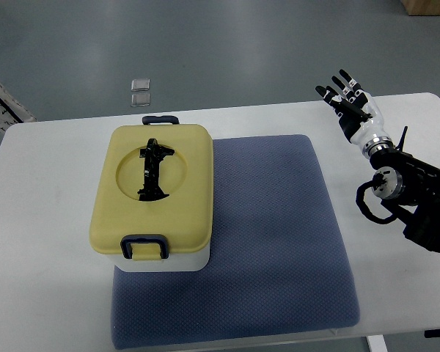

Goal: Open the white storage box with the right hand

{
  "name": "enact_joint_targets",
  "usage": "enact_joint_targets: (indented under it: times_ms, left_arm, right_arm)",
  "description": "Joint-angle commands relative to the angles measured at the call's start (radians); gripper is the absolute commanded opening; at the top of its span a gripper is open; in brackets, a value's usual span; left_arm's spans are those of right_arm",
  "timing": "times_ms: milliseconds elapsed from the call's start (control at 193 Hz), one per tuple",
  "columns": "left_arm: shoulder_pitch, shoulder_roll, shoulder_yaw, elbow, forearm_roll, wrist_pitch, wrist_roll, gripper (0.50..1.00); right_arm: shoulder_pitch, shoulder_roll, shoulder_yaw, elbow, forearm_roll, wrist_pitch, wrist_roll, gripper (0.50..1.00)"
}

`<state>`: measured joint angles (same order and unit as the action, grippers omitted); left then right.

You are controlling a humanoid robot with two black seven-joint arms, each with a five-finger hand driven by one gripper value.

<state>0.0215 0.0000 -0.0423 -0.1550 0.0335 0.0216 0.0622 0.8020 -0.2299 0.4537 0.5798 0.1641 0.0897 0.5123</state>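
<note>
A white storage box [161,260] with a pale yellow lid [155,192] sits on the left part of a blue-grey mat [271,235]. The lid is down, with a black folding handle [153,169] lying in its round recess. A dark blue latch [144,246] shows at the near edge and another [160,119] at the far edge. My right hand [346,100] hovers over the table's far right, well to the right of the box, fingers spread and holding nothing. The left arm is out of sight.
The white table [44,220] carries the mat and box. My right forearm [414,194] with its black cabling lies along the right edge. Two small clear objects [140,92] lie on the grey floor beyond the table.
</note>
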Motion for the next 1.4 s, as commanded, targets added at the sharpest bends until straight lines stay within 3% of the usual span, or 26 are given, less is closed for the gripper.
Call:
enact_joint_targets:
  times_ms: [0,1397]
  left_arm:
    - [0.0,0.0,0.001,0.0,0.0,0.0,0.001,1.0]
    - [-0.015,0.0,-0.002,-0.001,0.0,0.008,0.002,1.0]
  right_arm:
    - [0.0,-0.003,-0.001,0.0,0.0,0.001,0.0,0.93]
    - [0.017,-0.012,-0.003,0.002,-0.029,-0.002,-0.002,0.93]
